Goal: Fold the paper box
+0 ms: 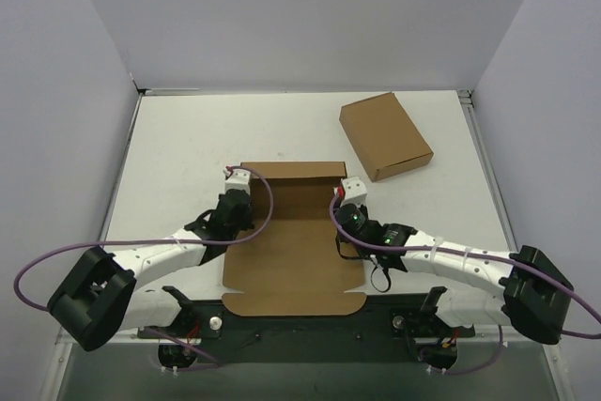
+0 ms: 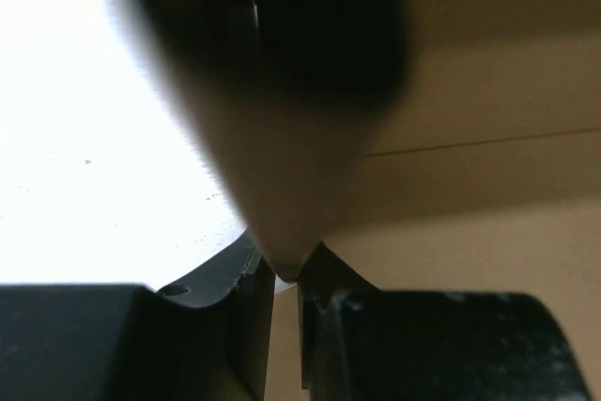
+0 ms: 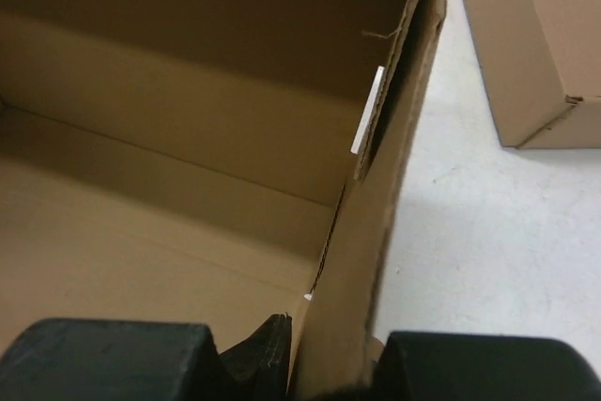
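At table centre, paper box half-formed, far wall up; left gripper clenched on its left wall, right gripper slightly open astride its right wall. Far right: closed carton.

White arm links; black joints; looping purple cables.

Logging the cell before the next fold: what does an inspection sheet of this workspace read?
Surface: white table, no spills seen.
Job's things: paper box mid-table, far wall raised, near panel flat.
Clutter: closed brown carton at far right, apart from the box.
Grippers: left gripper shut on the box's left flap; right gripper slightly open astride its right wall.
Cables: purple cables loop from both arms; the left one arcs over the box's corner.
Surroundings: plain walls on three sides.
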### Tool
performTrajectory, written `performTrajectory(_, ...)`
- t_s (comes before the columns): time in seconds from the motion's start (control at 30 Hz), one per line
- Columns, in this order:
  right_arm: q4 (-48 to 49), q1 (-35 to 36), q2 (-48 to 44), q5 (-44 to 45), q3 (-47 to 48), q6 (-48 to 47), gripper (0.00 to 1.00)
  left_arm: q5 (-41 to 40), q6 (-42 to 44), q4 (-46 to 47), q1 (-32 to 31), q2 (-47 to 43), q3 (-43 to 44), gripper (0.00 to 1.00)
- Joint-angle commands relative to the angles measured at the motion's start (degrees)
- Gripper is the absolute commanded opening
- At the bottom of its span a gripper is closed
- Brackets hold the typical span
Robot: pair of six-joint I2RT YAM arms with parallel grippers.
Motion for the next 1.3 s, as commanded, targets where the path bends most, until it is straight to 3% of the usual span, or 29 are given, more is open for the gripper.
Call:
performTrajectory(0.0,-2.6,3.5,3.7,9.3,2.5,7.6,0.15,1.6,-2.3,1.3,-1.5,-2.5,-0.8,0.22)
performTrajectory(0.3,-8.9,7.9,7.3,16.8,2.3,16.7,0.18,-1.3,-2.4,2.0,-1.2,-8.9,-4.2,0.23)
performTrajectory(0.4,-10.7,8.3,6.6,16.6,3.0,17.4,0.23,-0.5,-0.7,4.1,-1.3,-10.2,-6.0,0.23)
performTrajectory(0.5,-13.7,8.5,3.0,15.7,4.4,16.1,0.45,0.2,1.5,4.8,-1.3,-10.7,-6.7,0.23)
performTrajectory(0.53,-14.6,8.5,1.5,14.0,5.0,14.3,0.56,0.4,2.0,4.7,-1.1,-10.9,-7.0,0.23)
performTrajectory(0.6,-16.6,8.5,-3.5,8.9,7.5,11.4,0.70,1.4,2.4,5.5,-0.9,-11.4,-7.2,0.23)
performTrajectory(0.73,-21.2,8.4,-11.5,0.9,13.9,4.2,0.80,2.2,2.8,5.7,-0.4,-11.5,-7.0,0.23)
performTrajectory(0.83,-26.2,7.6,-15.5,0.3,19.7,1.2,0.85,3.1,2.8,5.7,0.2,-11.3,-6.9,0.23)
performTrajectory(0.9,-28.7,5.5,-16.0,0.7,21.8,0.4,0.84,3.3,2.8,5.9,0.4,-11.6,-7.2,0.23)
performTrajectory(1.03,-28.1,-6.9,-17.6,-6.2,21.6,-0.1,0.81,3.7,3.1,6.3,0.6,-12.2,-7.6,0.23)
performTrajectory(1.13,-24.1,-18.6,-19.0,-11.5,16.9,0.7,0.79,4.0,3.2,6.3,0.6,-12.2,-7.5,0.23)
performTrajectory(1.27,-21.5,-27.6,-19.6,-17.3,10.3,2.2,0.77,4.0,3.3,6.3,0.6,-12.0,-7.4,0.22)
